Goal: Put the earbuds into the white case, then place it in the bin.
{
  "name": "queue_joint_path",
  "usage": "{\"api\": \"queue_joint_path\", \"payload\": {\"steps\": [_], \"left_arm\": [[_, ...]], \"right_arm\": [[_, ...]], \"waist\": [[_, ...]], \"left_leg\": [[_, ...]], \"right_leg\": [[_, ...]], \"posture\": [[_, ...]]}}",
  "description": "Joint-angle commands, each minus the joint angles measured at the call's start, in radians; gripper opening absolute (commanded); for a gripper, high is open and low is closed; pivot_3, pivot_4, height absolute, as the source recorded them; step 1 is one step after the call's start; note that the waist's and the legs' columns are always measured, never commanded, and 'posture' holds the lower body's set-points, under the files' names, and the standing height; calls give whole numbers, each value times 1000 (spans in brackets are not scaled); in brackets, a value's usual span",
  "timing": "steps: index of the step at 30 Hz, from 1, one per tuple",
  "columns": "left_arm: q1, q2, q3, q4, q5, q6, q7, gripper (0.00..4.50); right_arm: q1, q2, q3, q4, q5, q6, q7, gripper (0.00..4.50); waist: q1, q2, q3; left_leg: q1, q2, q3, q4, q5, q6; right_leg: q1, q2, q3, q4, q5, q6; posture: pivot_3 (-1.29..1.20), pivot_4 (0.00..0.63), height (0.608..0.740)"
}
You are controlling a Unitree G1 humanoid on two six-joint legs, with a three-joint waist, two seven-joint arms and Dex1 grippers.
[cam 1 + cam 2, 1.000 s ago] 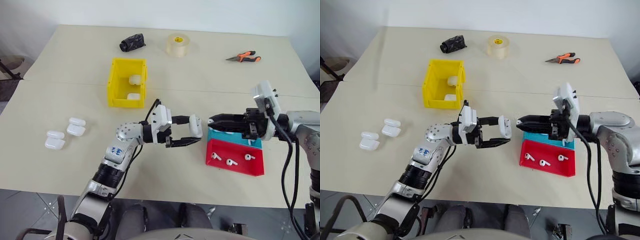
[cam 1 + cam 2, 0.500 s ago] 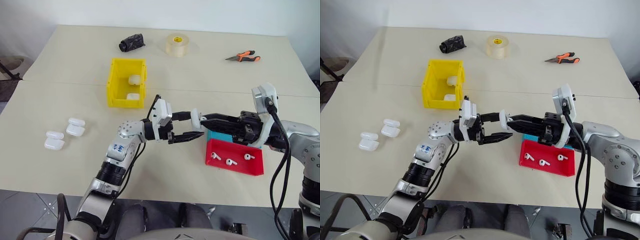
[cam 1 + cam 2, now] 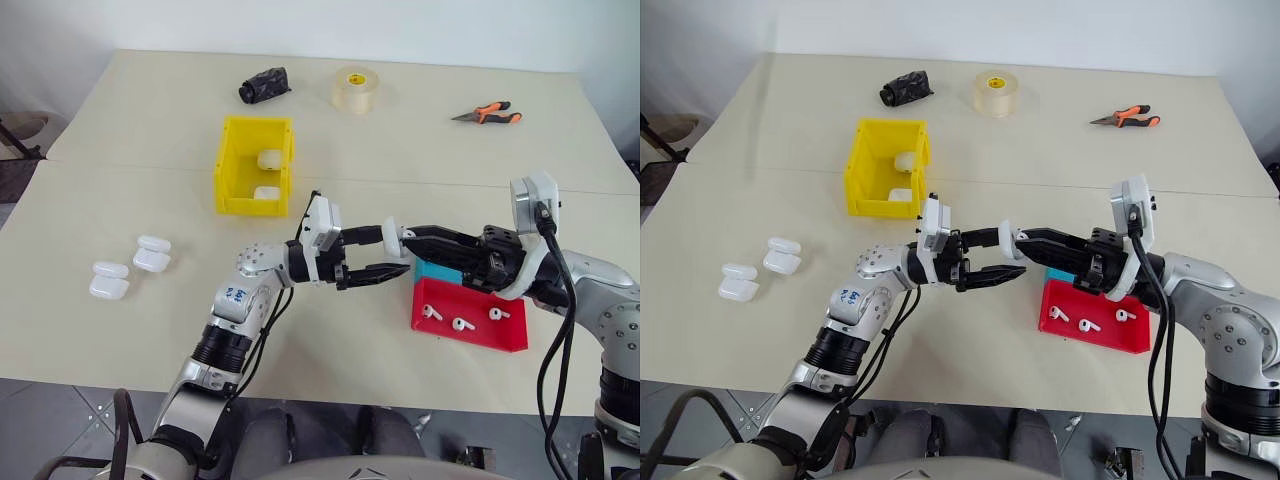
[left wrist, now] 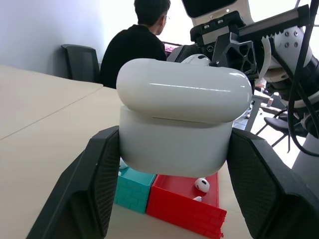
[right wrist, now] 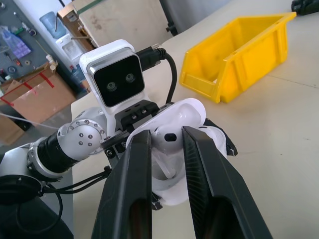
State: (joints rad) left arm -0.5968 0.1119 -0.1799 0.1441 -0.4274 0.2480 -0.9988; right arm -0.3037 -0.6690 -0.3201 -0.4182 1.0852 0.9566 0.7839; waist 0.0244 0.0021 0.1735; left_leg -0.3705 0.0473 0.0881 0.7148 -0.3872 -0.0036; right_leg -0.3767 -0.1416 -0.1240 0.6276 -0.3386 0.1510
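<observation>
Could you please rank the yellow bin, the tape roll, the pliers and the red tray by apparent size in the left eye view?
1. Red tray
2. Yellow bin, close to the tray
3. Pliers
4. Tape roll, similar to the pliers

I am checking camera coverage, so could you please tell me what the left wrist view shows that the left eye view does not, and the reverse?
Left wrist view: a seated person behind the table, and the palm-facing side of the white case clamped between the left gripper's fingers.

Left eye view: the yellow bin with two cases inside, two spare cases, a tape roll, pliers and a black bundle.

Both: the case in the left gripper, the right gripper at it, and the red tray with earbuds beside the teal tray.
</observation>
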Motion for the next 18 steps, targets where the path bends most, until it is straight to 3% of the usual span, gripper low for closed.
{"api": "queue_joint_path", "payload": {"steps": [1,13,18], "left_arm": [[-15,-14,46,-68,-55,-6,7,2816],[-20,-16,51,-82,-65,0,-2,2816],[-13,8,43,-100,-52,0,-22,2816]], "right_arm": [[47,3,-4,-52,33,-8,-17,520],[128,-25,26,-45,45,-40,-40,520],[112,-45,31,-43,5,-96,-14,2161]], "waist": [[0,0,0],[0,0,0],[0,0,0]], "left_leg": [[0,0,0,0,0,0],[0,0,0,0,0,0],[0,0,0,0,0,0]], "right_leg": [[0,0,0,0,0,0],[0,0,0,0,0,0],[0,0,0,0,0,0]], "posture": [[0,150,740],[0,150,740],[0,150,740]]}}
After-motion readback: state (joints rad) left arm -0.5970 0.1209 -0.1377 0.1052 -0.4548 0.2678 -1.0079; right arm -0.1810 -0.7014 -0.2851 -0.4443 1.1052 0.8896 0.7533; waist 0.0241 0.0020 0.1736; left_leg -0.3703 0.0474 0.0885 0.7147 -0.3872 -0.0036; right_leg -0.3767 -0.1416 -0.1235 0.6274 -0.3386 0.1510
